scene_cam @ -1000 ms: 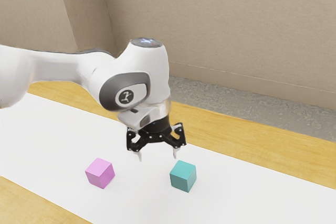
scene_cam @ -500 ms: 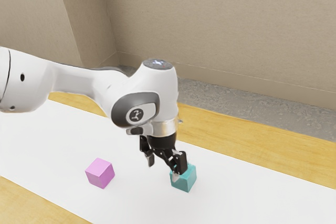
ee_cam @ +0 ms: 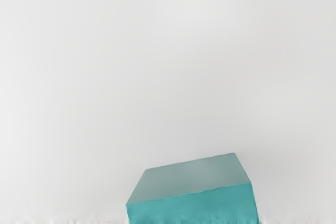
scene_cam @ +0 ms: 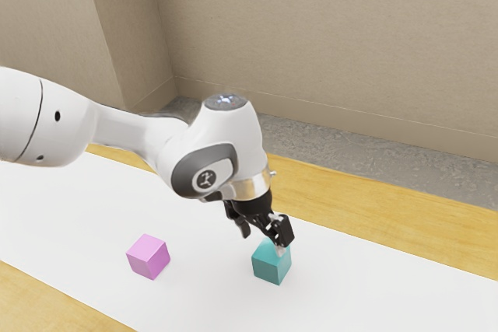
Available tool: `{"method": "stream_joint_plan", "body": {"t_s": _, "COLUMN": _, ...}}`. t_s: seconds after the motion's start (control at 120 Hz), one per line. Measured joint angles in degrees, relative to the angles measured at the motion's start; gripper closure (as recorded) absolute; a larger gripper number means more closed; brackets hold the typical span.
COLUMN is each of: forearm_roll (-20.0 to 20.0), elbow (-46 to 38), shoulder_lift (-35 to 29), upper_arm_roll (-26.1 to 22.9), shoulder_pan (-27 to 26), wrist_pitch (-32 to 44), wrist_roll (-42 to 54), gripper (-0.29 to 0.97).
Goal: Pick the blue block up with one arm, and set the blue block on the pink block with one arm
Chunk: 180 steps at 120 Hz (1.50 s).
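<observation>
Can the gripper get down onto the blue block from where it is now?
Probably yes: the gripper hangs open just above the blue block with nothing between them, and the pink block sits well apart toward the exterior view's left.

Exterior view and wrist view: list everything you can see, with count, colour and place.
blue block: 1, teal-blue, on the mat, directly under the end effector
pink block: 1, pink, on the mat, apart from the blue block, toward the exterior view's left
mat: 1, white, across the table
table: 1, light wood, under the mat
floor: grey, behind the table
walls: beige, at the back
arm: 1, white, from the exterior view's left
end effector: 1, black, at the blue block's top
</observation>
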Motion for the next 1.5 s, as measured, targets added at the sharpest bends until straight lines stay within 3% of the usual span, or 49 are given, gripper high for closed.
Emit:
{"method": "stream_joint_plan", "body": {"t_s": 0.283, "forearm_roll": -0.2, "elbow": -0.4, "shoulder_lift": 3.0, "upper_arm_roll": 2.1, "shoulder_pan": 0.0, "wrist_pitch": 5.0, "wrist_roll": 0.0, "gripper": 0.0}}
{"method": "stream_joint_plan", "body": {"t_s": 1.5, "forearm_roll": -0.3, "elbow": 2.9, "shoulder_lift": 10.7, "upper_arm_roll": 2.1, "shoulder_pan": -0.9, "wrist_pitch": 5.3, "wrist_roll": 0.0, "gripper": 0.0}}
